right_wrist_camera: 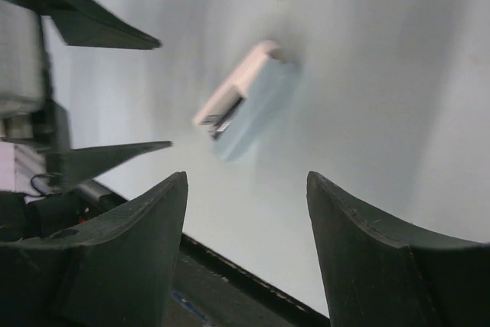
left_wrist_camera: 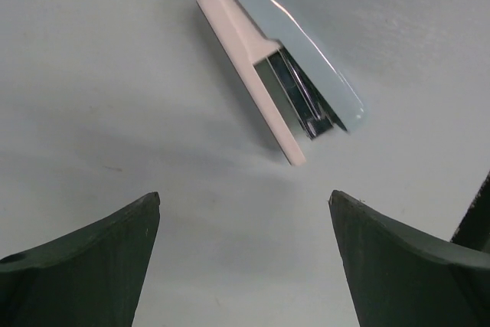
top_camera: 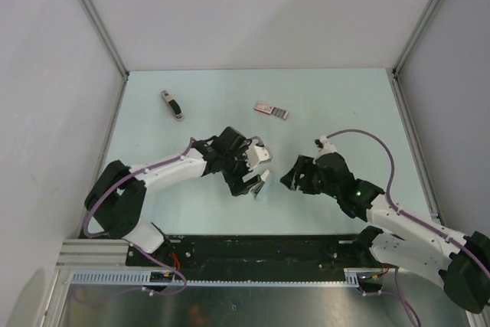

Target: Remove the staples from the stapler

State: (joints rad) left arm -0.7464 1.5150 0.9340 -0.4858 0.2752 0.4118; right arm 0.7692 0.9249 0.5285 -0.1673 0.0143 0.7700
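Overhead, the stapler [top_camera: 262, 187] lies on the table [top_camera: 344, 105] at centre frame, between the left gripper [top_camera: 258, 168] and the right gripper [top_camera: 289, 175].

Left wrist view: the left gripper [left_wrist_camera: 245, 197] has its fingers spread wide and holds nothing. The stapler [left_wrist_camera: 283, 67] lies beyond them at upper centre, apart from both fingers.

Right wrist view: the right gripper [right_wrist_camera: 246, 178] has its fingers apart and is empty. The stapler [right_wrist_camera: 245, 101] is blurred, at centre frame.

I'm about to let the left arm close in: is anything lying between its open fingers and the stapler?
Nothing visible does. The stapler lies on the table just ahead of the left gripper, whose fingers are open and empty. The right gripper faces it from the opposite side, not in between.
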